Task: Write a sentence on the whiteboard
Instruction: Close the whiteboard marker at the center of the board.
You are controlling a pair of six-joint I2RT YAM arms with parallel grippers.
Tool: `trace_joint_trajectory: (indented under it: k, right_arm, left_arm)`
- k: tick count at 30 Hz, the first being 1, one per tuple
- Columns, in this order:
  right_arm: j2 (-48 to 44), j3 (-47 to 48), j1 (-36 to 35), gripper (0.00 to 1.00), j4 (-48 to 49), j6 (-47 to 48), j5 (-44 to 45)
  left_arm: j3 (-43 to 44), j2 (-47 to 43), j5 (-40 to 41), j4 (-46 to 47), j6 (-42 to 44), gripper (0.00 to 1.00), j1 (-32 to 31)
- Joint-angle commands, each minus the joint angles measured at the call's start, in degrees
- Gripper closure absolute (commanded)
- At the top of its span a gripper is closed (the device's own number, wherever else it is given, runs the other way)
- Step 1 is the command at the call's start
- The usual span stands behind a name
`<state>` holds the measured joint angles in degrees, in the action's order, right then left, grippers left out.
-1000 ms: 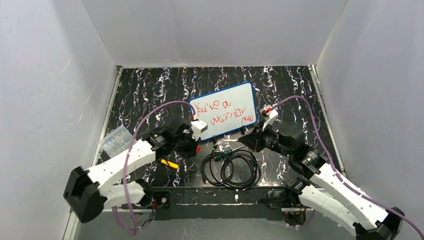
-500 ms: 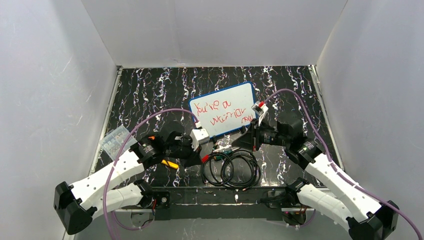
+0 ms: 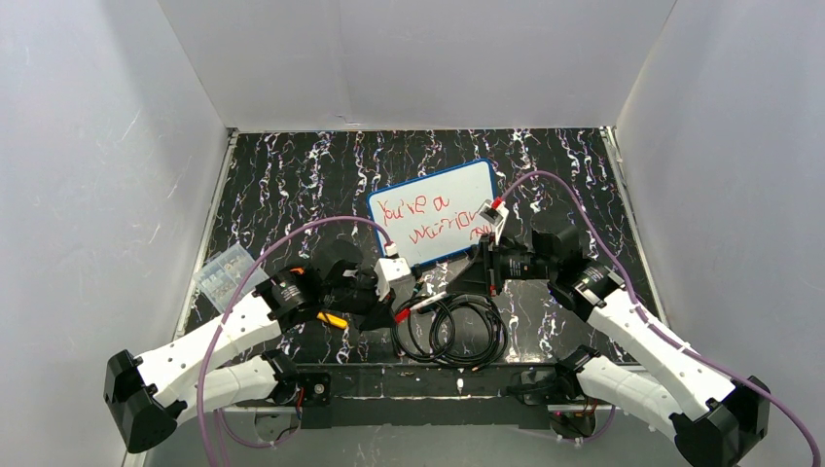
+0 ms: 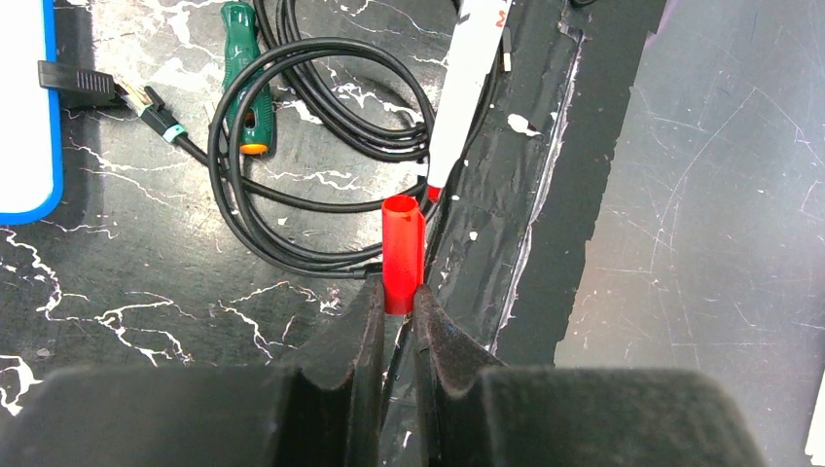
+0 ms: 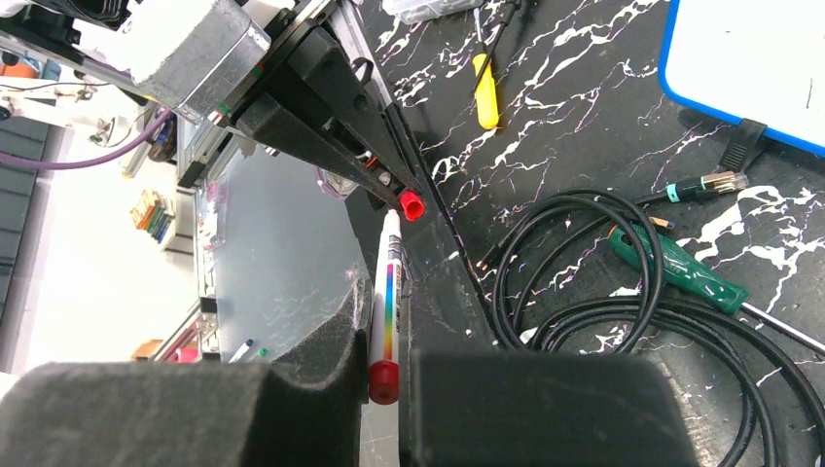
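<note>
The whiteboard (image 3: pixel 440 200) lies flat at mid-table, with a blue frame. The sentence (image 3: pixel 420 206) is in red, in three lines, the last a short word at the lower right. My left gripper (image 3: pixel 393 309) is shut on a red marker cap (image 4: pixel 403 248), open end pointing away from it. My right gripper (image 3: pixel 465 285) is shut on a white marker (image 5: pixel 388 282) with a rainbow stripe. The marker's red tip (image 4: pixel 431 191) is right beside the cap's mouth, above the coiled cable near the table's front edge. The board's corner shows in the left wrist view (image 4: pixel 24 97) and the right wrist view (image 5: pixel 749 58).
A coil of black cable (image 3: pixel 452 331) lies under both grippers, with a green-handled screwdriver (image 4: pixel 238 78) and a network plug (image 4: pixel 156 102) beside it. A yellow-handled screwdriver (image 3: pixel 331 319) and a clear plastic box (image 3: pixel 226 272) are at the left. The taped front edge (image 4: pixel 525 195) is close.
Both grippers have come away from the whiteboard toward the near middle. The cap and the marker now point at each other, tip by mouth.
</note>
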<state>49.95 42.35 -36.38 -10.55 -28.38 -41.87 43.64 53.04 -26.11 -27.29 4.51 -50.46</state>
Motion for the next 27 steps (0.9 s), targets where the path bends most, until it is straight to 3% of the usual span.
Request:
trace_joint_trajectory:
  k: [1, 27]
  right_arm:
    - [-0.79, 1.89, 0.28, 0.99, 0.13, 0.33, -0.86]
    - [1.05, 0.47, 0.26, 0.99, -0.31, 1.11, -2.28]
  left_arm:
    - [-0.09, -1.43, -1.57, -1.1, 0.68, 1.0, -0.59]
    - [-0.15, -2.33, -0.2, -1.1, 0.58, 1.0, -1.84]
